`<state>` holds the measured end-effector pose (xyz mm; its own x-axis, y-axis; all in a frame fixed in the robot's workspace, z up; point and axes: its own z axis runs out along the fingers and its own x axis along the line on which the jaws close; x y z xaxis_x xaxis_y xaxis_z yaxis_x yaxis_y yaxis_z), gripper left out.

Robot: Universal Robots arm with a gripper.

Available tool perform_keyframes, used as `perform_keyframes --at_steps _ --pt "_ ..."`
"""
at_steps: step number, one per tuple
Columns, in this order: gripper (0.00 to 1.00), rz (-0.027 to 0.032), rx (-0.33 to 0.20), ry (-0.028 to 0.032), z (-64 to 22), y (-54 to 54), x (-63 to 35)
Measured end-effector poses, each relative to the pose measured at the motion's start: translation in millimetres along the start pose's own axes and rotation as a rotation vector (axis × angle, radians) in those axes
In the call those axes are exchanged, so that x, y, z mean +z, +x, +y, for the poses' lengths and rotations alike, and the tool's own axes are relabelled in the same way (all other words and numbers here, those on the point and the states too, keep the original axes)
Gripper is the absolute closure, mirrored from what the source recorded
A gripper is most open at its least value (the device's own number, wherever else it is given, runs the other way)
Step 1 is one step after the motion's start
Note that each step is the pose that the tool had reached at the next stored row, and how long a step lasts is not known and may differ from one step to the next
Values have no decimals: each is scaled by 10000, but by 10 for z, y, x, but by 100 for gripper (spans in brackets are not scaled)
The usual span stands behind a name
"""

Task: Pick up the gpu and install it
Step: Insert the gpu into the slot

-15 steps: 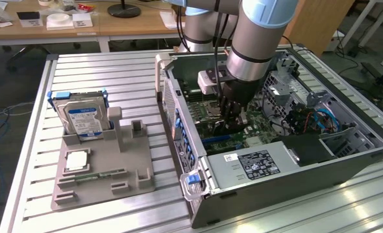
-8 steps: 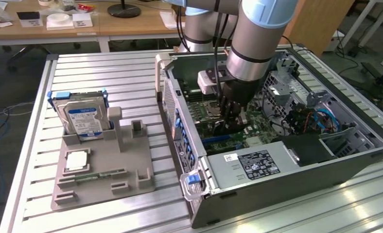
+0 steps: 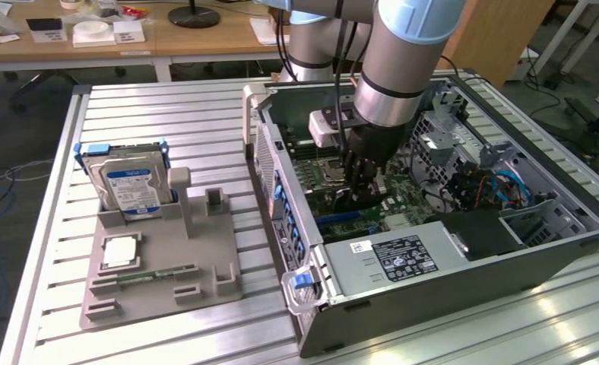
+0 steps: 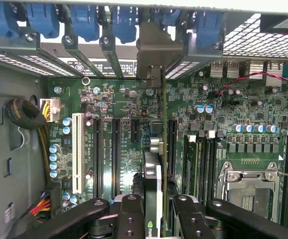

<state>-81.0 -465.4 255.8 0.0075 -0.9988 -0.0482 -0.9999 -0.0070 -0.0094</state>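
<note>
Gripper (image 4: 156, 216) is clenched on the gpu (image 4: 153, 172), holding it on edge by the motherboard (image 4: 109, 99) slots inside the computer case (image 3: 432, 304). I think the card is light, stiff and easy to break, so its flat sides are best to hold. The case lies on a slatted metal table (image 3: 157, 114), with wooden desks (image 3: 178, 38) behind.

On the table (image 3: 168, 114), a holder (image 3: 168, 266) bearing the hard drive (image 3: 132, 190) sits at the exterior view's left of the case (image 3: 462, 296); the gpu (image 4: 153, 174) stands inside.
</note>
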Motion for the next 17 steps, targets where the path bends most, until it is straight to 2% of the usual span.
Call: perform_keyframes --at_steps 17 --pt "73 0 -1 0 -10 2 20"
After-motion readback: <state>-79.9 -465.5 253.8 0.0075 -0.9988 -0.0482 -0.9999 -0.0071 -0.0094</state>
